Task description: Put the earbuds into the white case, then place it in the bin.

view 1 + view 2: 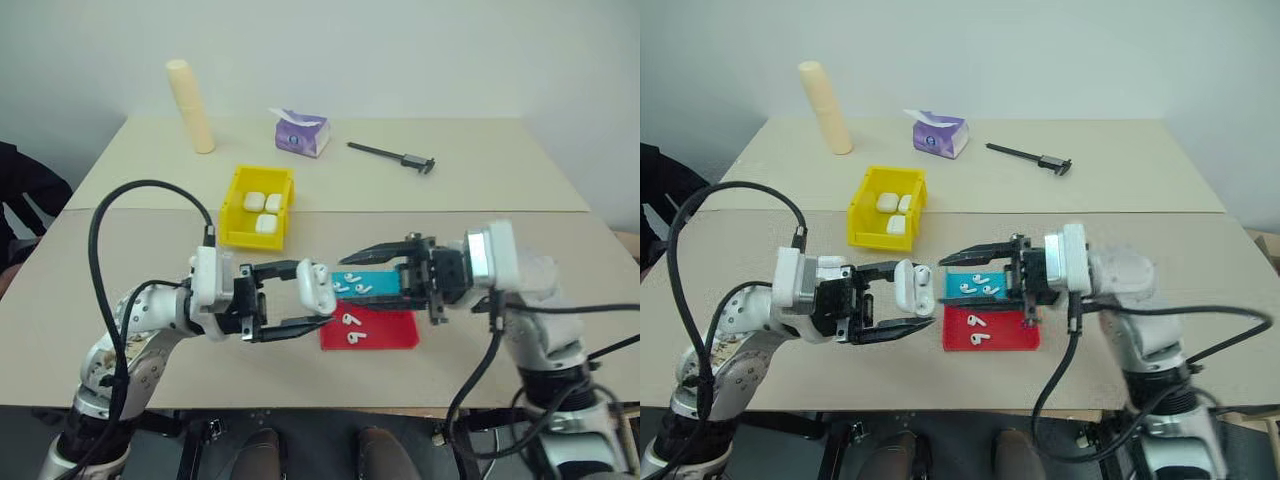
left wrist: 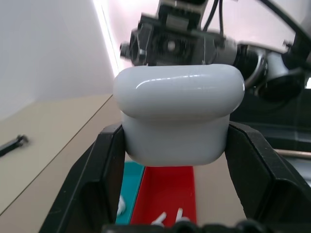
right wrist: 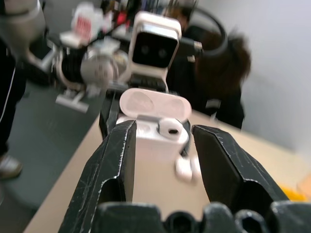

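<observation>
Beige desk (image 1: 500, 260) up top with the yellow bin (image 1: 243, 218) near its middle, three white cases lying inside, and flat blue tray (image 1: 385, 285) and red tray (image 1: 395, 328) side by side closer in, loose earbuds (image 1: 351, 328) scattered on both. Left hand (image 1: 322, 295) pinching the white case (image 1: 312, 285) above the desk, lid flipped open toward the other arm. Right hand (image 1: 352, 268) facing it from just beside, fingers spread, nothing in them.
</observation>
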